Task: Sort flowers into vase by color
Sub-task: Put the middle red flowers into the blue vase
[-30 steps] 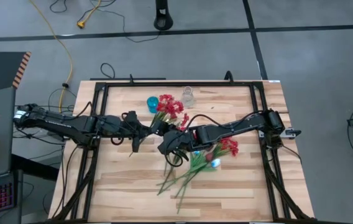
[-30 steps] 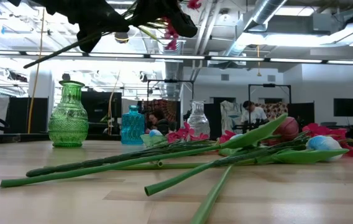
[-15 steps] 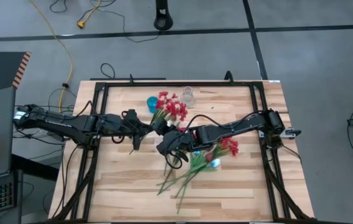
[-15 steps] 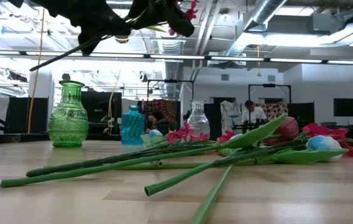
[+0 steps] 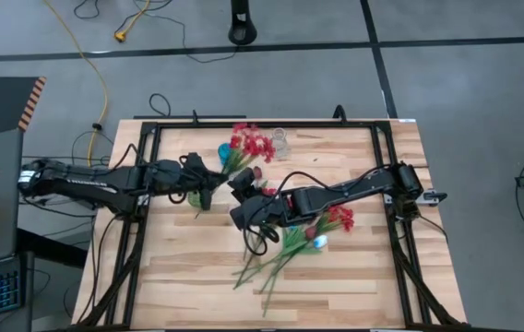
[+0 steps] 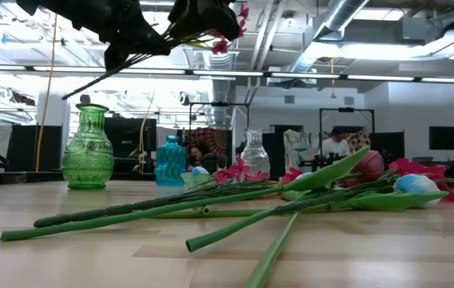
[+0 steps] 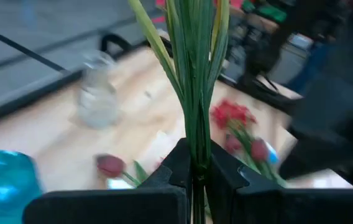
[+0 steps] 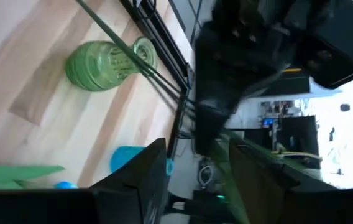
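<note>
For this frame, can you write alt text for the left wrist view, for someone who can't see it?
The left end effector is shut on a bunch of green flower stems that rise straight up out of the picture. Behind it on the wooden table stand a clear glass vase and a blue vase, with red flowers lying beyond the stems.

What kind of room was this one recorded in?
Probably a robotics lab or workshop: exposed ducts overhead, a bare floor with a loose yellow cable, and monitors and equipment racks behind the table.
</note>
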